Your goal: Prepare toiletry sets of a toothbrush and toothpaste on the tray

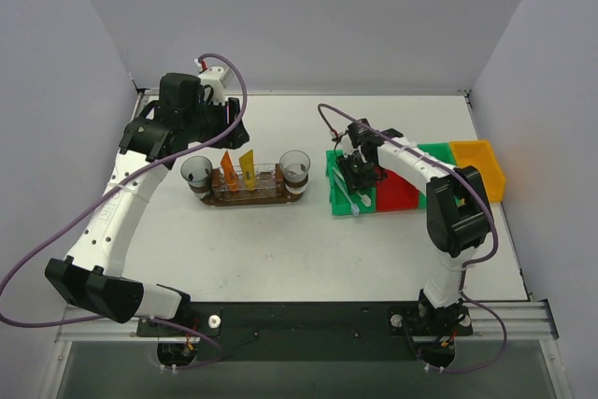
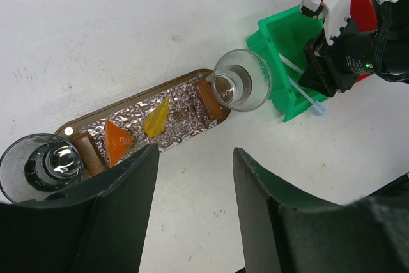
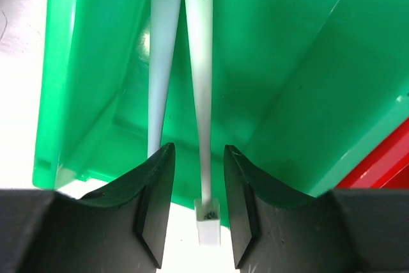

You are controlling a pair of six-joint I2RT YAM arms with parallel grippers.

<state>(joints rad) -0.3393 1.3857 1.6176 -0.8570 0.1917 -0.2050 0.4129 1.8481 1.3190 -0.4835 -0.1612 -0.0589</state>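
Note:
The tray is a brown oval board fitted with a clear holder, with a clear cup at one end and another cup at the other. An orange toothpaste tube and a yellow tube stand in the clear holder. My left gripper hovers open above the table beside the tray, holding nothing. My right gripper is down at the near end of the green bin. One white toothbrush lies between its fingers with a gap on each side. A second toothbrush lies just left of it.
A red bin and a yellow bin sit in a row to the right of the green bin. Grey walls enclose the table on three sides. A purple cable loops off each arm.

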